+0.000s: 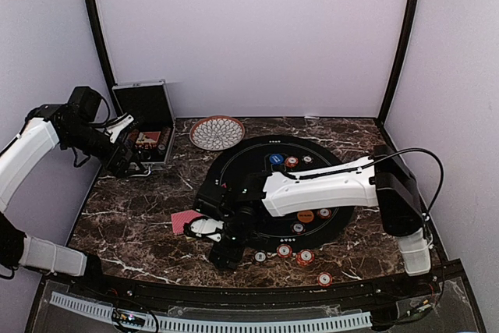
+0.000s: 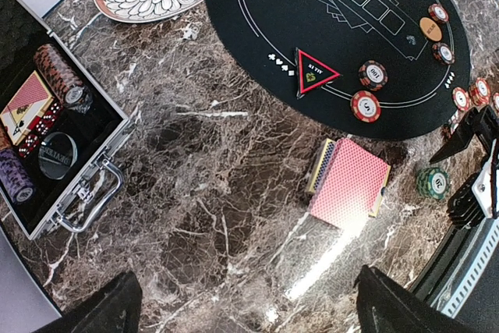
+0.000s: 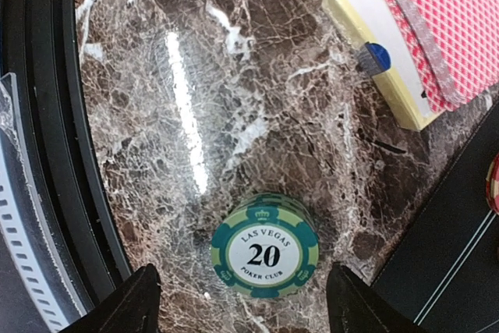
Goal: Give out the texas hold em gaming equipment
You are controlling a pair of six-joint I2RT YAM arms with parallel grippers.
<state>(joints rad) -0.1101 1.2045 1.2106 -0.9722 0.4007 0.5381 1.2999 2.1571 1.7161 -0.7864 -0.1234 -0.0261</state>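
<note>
Grn/wht striped chips [image 3: 265, 253], red-patterned cards [image 3: 456, 21], brn marble tbl [image 3: 234, 99].

A stack of green poker chips, the top one printed "LAS VEGAS 20 POKER CLUB", stands on the brown marble tabletop [image 3: 234, 76], between the spread fingertips of the right gripper [image 3: 245, 306] (neither tip visibly touches it). At upper right, red-backed playing cards [image 3: 448, 21] rest on a yellow-edged card box [image 3: 394, 87]. A black mat [image 3: 444, 263] fills the lower right corner.
</note>
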